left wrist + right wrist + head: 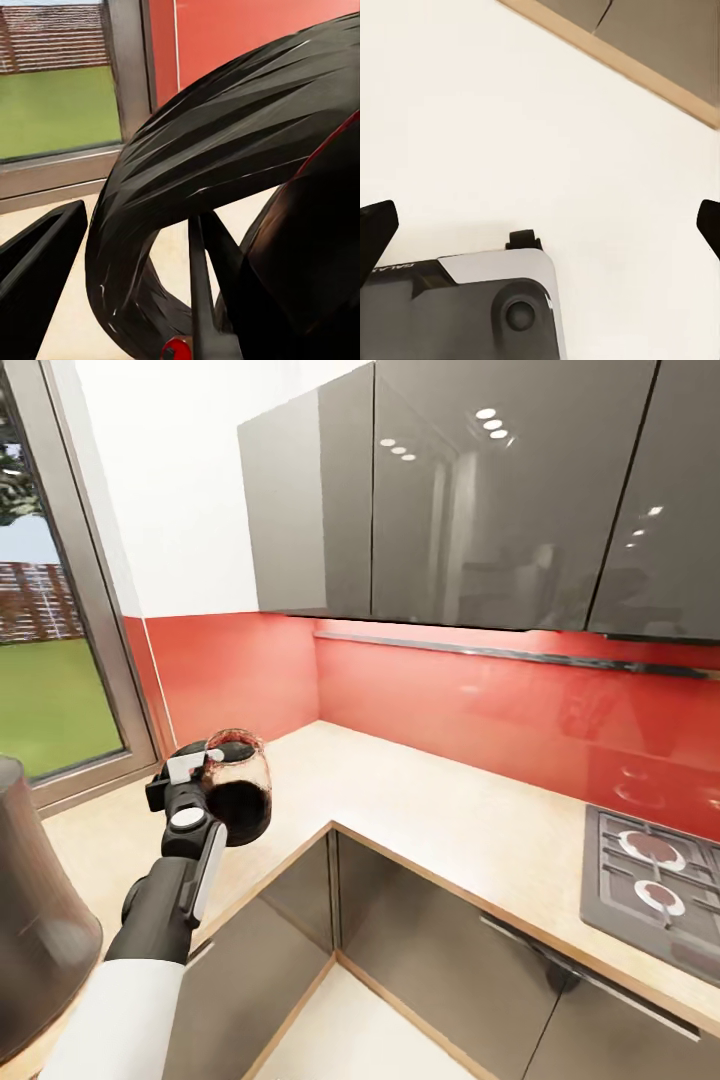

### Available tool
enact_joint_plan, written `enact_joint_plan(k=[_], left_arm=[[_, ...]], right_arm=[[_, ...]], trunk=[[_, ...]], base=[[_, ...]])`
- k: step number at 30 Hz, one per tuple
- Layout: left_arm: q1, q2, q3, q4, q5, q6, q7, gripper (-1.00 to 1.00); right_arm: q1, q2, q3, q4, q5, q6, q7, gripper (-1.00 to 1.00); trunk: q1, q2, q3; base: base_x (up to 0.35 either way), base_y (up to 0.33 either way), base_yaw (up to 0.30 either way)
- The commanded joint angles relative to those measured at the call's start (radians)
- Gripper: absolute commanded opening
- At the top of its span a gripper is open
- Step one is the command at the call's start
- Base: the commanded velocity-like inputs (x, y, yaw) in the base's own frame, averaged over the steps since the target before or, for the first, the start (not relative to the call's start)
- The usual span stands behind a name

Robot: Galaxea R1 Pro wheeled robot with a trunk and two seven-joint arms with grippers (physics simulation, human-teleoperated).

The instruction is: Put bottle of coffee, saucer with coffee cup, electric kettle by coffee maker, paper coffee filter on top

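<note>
Head view: our left gripper [196,772] carries the electric kettle [238,785] over the kitchen countertop [440,810], near the coffee maker [40,920]. Left wrist view: fingers [41,270] pinch its loop handle [217,172]; tilting risks spilling. Right wrist view: fingertips [376,229] spread, empty.

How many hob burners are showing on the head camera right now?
2. Both sit on the hob set into the counter at the right: one burner nearer the red wall, one nearer the counter's front edge. More may lie beyond the frame.
</note>
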Motion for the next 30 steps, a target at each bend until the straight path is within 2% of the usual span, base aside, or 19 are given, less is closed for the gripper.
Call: enact_joint_plan(k=[1, 9, 15, 19, 25, 26, 30], left_arm=[[0.0, -0.001, 0.001, -0.001, -0.015, 0.009, -0.002, -1.0], [0.0, -0.008, 0.002, -0.001, -0.015, 0.009, -0.001, -1.0], [0.001, -0.009, 0.002, -0.001, -0.016, 0.009, 0.005, -1.0], [0.013, -0.01, 0.002, -0.001, -0.009, 0.005, 0.065, -1.0], [0.033, -0.009, 0.006, -0.001, 0.051, 0.002, 0.098, -1.0], [0.034, -0.009, 0.008, -0.001, 0.07, 0.001, 0.118, -1.0], [0.035, -0.009, 0.009, -0.001, 0.102, 0.0, 0.165, -1.0]], right_arm=[[0.0, 0.0, 0.009, 0.0, -0.009, -0.002, -0.001, 1.0], [0.0, -0.001, 0.009, 0.0, -0.007, -0.002, 0.002, 1.0], [0.0, -0.002, 0.009, 0.0, -0.007, -0.002, 0.003, 1.0], [0.0, -0.001, 0.009, 0.0, -0.007, -0.002, 0.002, 1.0], [0.0, 0.0, 0.01, 0.0, -0.007, -0.002, 0.002, 1.0], [0.0, 0.0, 0.01, 0.0, -0.007, -0.002, 0.002, 1.0], [0.0, 0.0, 0.01, 0.001, -0.007, -0.002, 0.002, 1.0]], trunk=[[0.001, -0.001, 0.0], [0.001, -0.001, 0.0], [0.001, -0.001, 0.0], [0.001, -0.001, 0.0], [0.001, -0.001, 0.0], [0.001, -0.001, 0.0], [0.001, -0.001, 0.0]], base=[[0.177, -0.21, 0.015], [0.19, -0.223, 0.003], [-0.014, -0.151, 0.0], [-0.008, -0.02, 0.111], [-0.001, -0.003, 0.252], [0.0, 0.0, 0.273], [0.0, 0.0, 0.274]])
